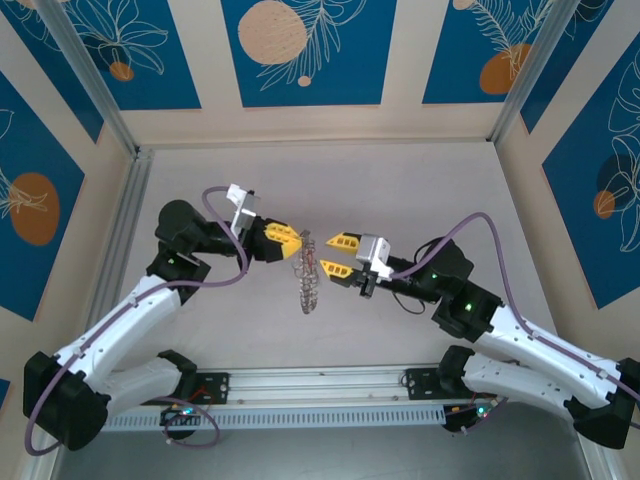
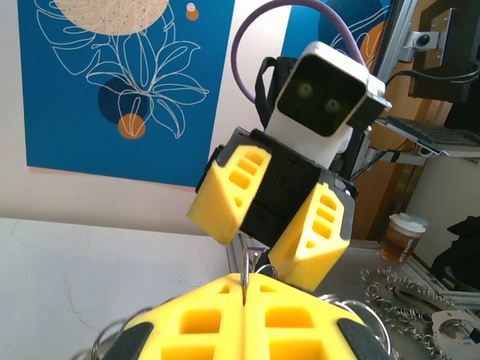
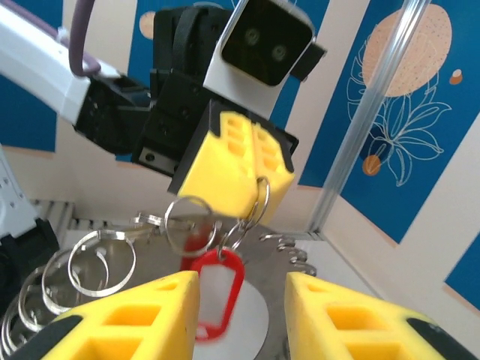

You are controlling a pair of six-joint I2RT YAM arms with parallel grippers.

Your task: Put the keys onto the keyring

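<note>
My right gripper [image 3: 241, 292] sits nearest the lens, its yellow fingers parted to a moderate gap and gripping nothing. Between them dangles the tiny red oval hollow-centred key [image 3: 202, 264], hung from a wire loop just under my left gripper [image 3: 251, 191]. The left pads are pressed together on a thin silver wire ring, at the top of a hanging cluster of loops and held above the table between both arms. Judgement: the key looks threaded, but I cannot tell if it is fully seated. To finish well, move the right fingers in and close them on the ring, then open the left clamp.
</note>
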